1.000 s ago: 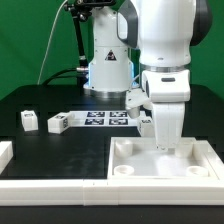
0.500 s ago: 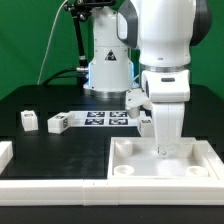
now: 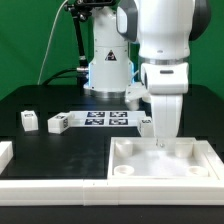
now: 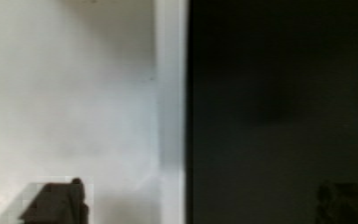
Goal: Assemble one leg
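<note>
Gripper (image 3: 160,142) points straight down at the far rim of the large white tray (image 3: 160,182), its tips at or just above the rim; contact cannot be confirmed from the exterior view. In the wrist view the gripper (image 4: 197,200) shows two dark fingertips (image 4: 51,202) set wide apart, so the jaws are spread and grip nothing. That view is blurred: pale tray surface (image 4: 69,90) fills one side and the black table (image 4: 274,100) the other, and the boundary between them runs between the fingers.

First leg (image 3: 58,124), a small white block with a tag face, lies on the black table (image 3: 60,150) just beside the end of the marker board (image 3: 105,118) on the exterior view's left. Second leg (image 3: 29,120) lies further towards the exterior view's left, near the first but apart from it. Both are well apart from the gripper and outside the tray.

A small white tagged piece (image 3: 146,124) sits just beside the gripper, partly hidden; its type cannot be told. Another white part (image 3: 5,152) shows at the left edge of the exterior view
</note>
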Controlling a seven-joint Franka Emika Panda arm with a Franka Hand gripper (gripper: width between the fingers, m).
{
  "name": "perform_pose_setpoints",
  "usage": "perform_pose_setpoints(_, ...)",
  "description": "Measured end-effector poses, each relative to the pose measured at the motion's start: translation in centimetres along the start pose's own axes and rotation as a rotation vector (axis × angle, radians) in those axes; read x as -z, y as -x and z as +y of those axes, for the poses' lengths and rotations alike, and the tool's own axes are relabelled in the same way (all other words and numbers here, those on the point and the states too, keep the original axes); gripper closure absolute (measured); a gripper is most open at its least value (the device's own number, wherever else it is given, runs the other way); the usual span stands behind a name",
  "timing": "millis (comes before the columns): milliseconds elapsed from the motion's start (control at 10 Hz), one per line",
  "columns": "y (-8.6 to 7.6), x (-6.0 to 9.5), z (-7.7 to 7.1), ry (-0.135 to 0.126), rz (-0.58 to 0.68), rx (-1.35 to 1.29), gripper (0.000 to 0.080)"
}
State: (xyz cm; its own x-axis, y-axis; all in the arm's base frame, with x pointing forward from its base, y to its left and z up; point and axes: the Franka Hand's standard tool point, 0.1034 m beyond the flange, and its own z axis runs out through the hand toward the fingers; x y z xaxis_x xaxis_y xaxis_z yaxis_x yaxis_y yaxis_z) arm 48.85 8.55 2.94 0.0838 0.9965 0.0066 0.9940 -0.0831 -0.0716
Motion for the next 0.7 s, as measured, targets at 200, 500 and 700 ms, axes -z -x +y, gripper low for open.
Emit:
perform_pose_setpoints(200, 0.3, 1.1, -1.9, -0.004, -0.013, -0.041, 0.0151)
perform_pose_setpoints(500, 0.4, 1.2, -2.5, -0.009, -0.016, -0.066, 0.0151)
perform_pose_setpoints(700, 0.4, 1.2, -2.5, -0.009, -0.015, -0.147, 0.0151)
